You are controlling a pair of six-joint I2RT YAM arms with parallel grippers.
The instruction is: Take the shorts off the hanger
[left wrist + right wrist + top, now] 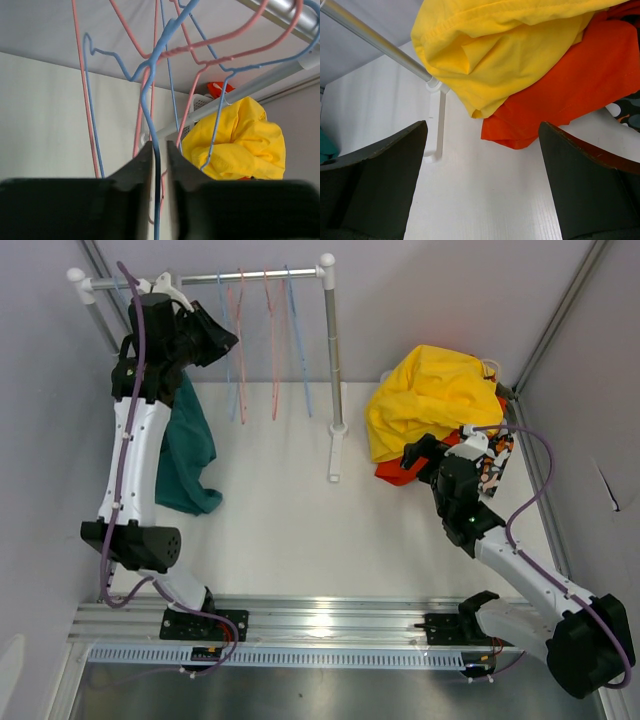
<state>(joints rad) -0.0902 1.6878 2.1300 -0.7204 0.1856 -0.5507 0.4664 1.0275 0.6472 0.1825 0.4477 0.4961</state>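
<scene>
The left claw (160,148) is raised to the rail (250,276) at the far left, apparently to work a blue hanger (150,75), while the teal shorts (190,455) hang beside its arm down to the worktop (300,510). Its jaws stand a narrow slit apart with the hanger wire in the gap; whether they pinch it cannot be determined. The right claw (482,127), spread wide and empty, hovers beside the yellow shorts (430,400) and red-orange shorts (570,85) heaped at the right.

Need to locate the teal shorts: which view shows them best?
Top external: the teal shorts show only in part beside the left arm, which hides their top and left side. Right wrist catches only a sliver at its left edge; left wrist shows none.
</scene>
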